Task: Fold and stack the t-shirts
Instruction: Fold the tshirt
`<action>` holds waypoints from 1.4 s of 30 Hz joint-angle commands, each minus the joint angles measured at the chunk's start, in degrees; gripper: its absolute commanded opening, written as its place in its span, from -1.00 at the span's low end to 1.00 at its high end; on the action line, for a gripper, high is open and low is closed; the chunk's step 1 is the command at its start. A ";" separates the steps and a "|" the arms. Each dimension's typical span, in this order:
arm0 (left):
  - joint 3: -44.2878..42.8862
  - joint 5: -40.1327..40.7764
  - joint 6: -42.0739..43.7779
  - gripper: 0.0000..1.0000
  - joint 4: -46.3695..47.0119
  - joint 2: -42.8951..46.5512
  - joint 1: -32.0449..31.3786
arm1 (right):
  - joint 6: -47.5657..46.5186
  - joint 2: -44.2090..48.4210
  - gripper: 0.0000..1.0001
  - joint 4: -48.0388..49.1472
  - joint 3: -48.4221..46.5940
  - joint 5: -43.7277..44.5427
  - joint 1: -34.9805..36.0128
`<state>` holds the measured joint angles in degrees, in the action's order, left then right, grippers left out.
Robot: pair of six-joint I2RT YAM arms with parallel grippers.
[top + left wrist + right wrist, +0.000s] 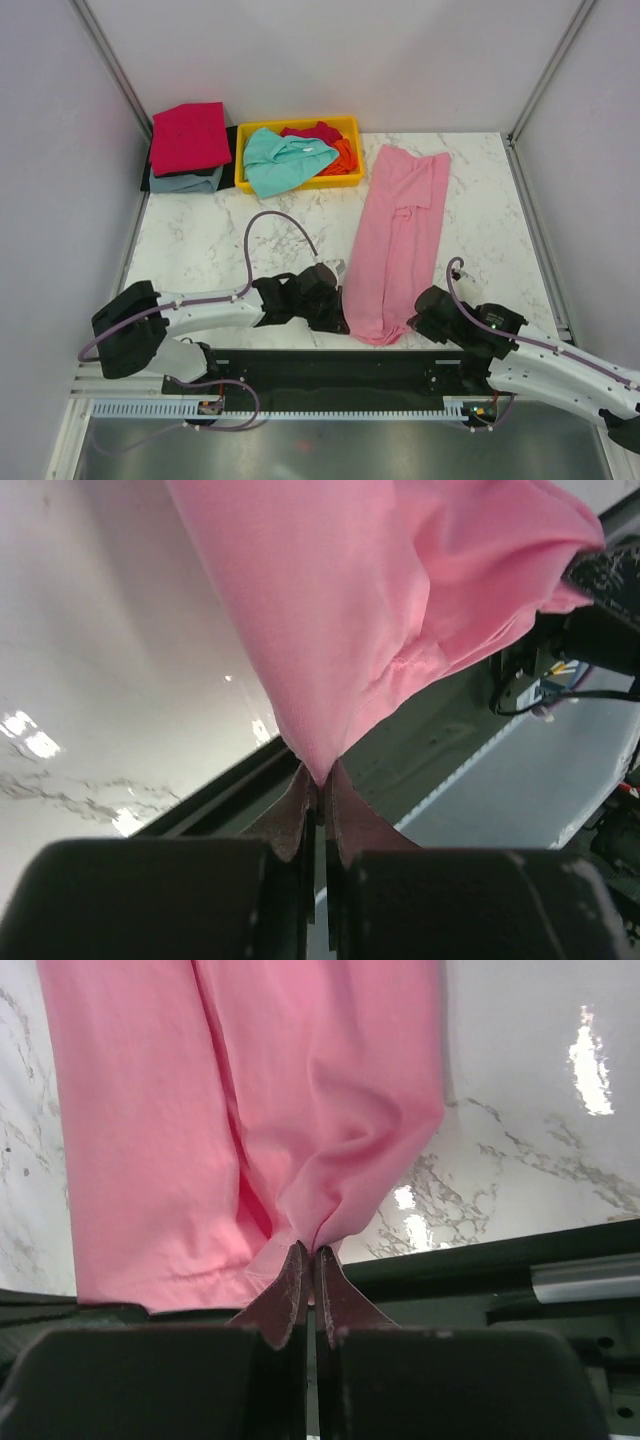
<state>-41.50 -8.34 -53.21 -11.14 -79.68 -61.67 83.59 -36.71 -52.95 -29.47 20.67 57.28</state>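
A light pink t-shirt lies as a long narrow strip down the marble table, folded lengthwise. My left gripper is shut on its near left corner; the left wrist view shows pink cloth pinched between the fingertips. My right gripper is shut on its near right corner; the right wrist view shows the cloth pinched at the tips. A crimson tee lies folded on a grey-blue tee at the far left. Teal, red and orange tees lie crumpled in the tray.
A yellow plastic tray stands at the far middle of the table. A dark rail runs along the near edge between the arm bases. Grey walls enclose the table on three sides.
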 commanded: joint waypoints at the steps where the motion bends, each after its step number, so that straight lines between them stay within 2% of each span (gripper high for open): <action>1: -0.16 2.45 -5.76 -0.96 -3.62 4.08 -2.14 | -1.06 1.90 -1.00 -8.04 -3.31 2.01 0.21; 4: -2.70 4.55 -4.72 -0.96 -7.65 5.32 -2.14 | -0.54 2.96 -1.00 -8.40 -4.54 4.02 0.20; 8: -14.01 7.98 1.42 -0.96 -15.12 2.09 -1.61 | -0.54 0.15 -1.00 -8.40 -8.13 8.24 0.29; 11: -18.95 8.08 4.33 -0.96 -16.55 0.06 0.67 | -1.23 -1.87 -1.00 -8.31 -11.20 12.72 0.12; 16: -25.64 3.25 8.91 -0.96 -17.95 -5.39 6.72 | -5.97 -6.61 -1.00 -8.13 -18.15 21.07 -0.41; 20: -32.92 0.26 12.77 -0.96 -19.62 -10.48 10.60 | -13.61 -13.55 -1.00 -6.30 -25.26 23.37 -5.31; 23: -37.77 -1.68 14.97 -0.96 -20.85 -14.70 12.89 | -22.83 -15.94 -1.00 -0.87 -26.77 22.05 -11.27; 25: -41.19 -2.56 16.29 -0.96 -22.08 -17.86 14.11 | -29.67 -16.64 -1.00 2.75 -26.69 17.76 -15.33; 26: -42.25 -3.08 16.73 -0.96 -22.17 -18.84 14.38 | -31.19 -16.90 -1.00 5.46 -26.69 15.92 -19.18; 29: -46.03 -3.79 18.23 -0.96 -22.44 -22.26 15.52 | -35.67 -19.27 -1.00 8.90 -26.95 11.95 -24.12; 34: -53.23 -5.37 20.86 -0.96 -23.84 -27.54 17.46 | -39.99 -24.37 -1.00 13.65 -26.51 6.33 -29.23; 42: -63.17 -6.42 26.22 -0.95 -26.92 -36.68 19.74 | -43.77 -30.17 -1.00 19.98 -25.90 1.93 -35.65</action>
<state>-100.12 -12.67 -31.88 -35.97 -113.62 -43.03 43.27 -65.54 -37.69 -54.54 25.34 23.24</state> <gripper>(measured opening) 0.041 0.019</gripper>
